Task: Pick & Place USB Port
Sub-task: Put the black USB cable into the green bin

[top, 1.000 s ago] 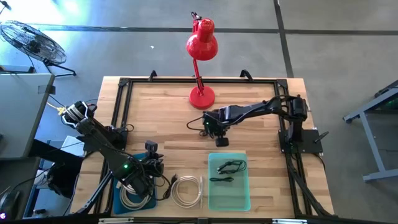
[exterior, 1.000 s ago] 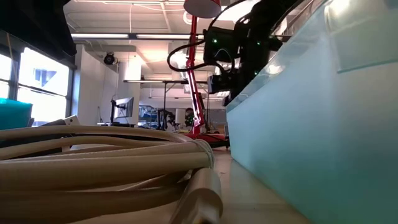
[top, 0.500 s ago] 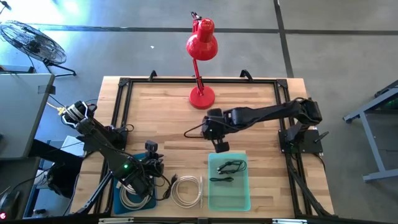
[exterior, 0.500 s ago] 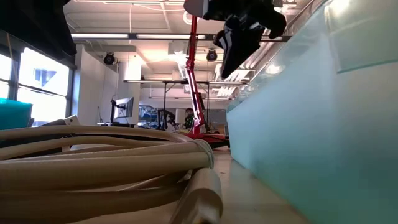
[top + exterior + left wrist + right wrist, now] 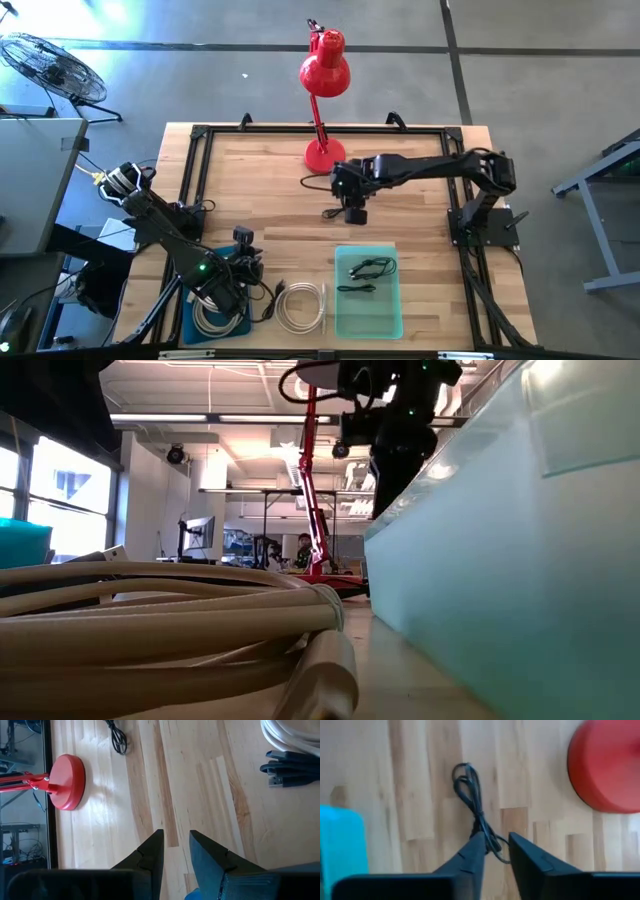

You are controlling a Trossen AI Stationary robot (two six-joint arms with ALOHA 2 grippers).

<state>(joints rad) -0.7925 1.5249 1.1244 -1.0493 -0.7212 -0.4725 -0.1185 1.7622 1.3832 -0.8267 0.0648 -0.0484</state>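
Cable (image 5: 474, 805) lies coiled on the desk's middle, near the lamp base (image 5: 605, 767), and your right gripper (image 5: 492, 845) hangs over it, fingers a narrow gap apart, holding nothing. Your left gripper (image 5: 175, 851) waits at the near-left corner, slightly parted, also bare

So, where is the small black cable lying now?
In the right wrist view the black cable lies on the bare wood, just ahead of the right claw, between the red lamp base and the blue tray.
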